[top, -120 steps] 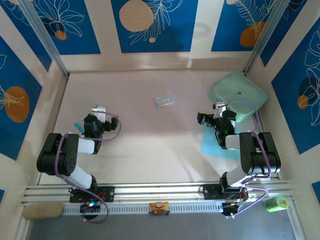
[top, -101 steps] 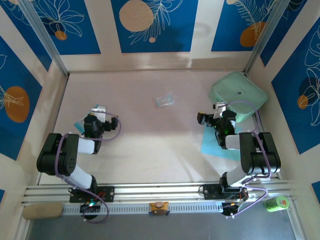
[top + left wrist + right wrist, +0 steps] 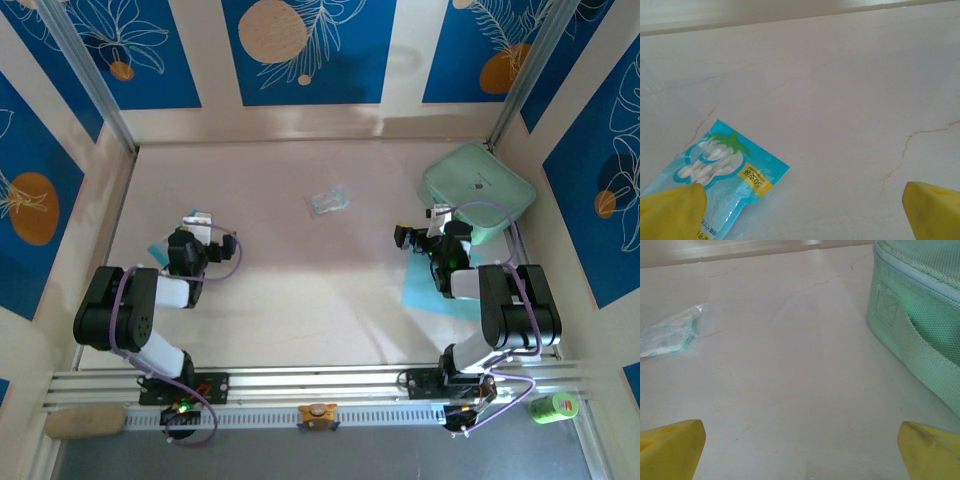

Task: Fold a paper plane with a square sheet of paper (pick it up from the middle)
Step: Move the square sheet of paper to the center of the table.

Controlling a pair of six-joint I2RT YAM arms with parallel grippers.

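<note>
Two arms are waiting over a pale, cream-coloured table whose surface is showing thin brownish veins like cracked stone. The left gripper is holding its yellow fingertips spread wide with nothing between them. A small blue-and-white printed packet is lying flat on the table, its lower end running under the left-hand fingertip and its upper corner pointing ahead of it.

The right gripper is likewise standing wide open and empty, with bare table ahead of its fingers. A mint-green case of mesh fabric is sitting ahead and to the right of the right-hand fingertip. A clear wrapper is lying well ahead and to the left of the other.

The square sheet of paper, plain light blue, is lying flat on the table behind the right gripper's fingers, partly under that arm's wrist, and is not being held.

Around the table, wall panels in deep blue are carrying white line-drawn leaves and orange discs, separated by cream strips. An aluminium rail is running along the near edge under both arm bases.
</note>
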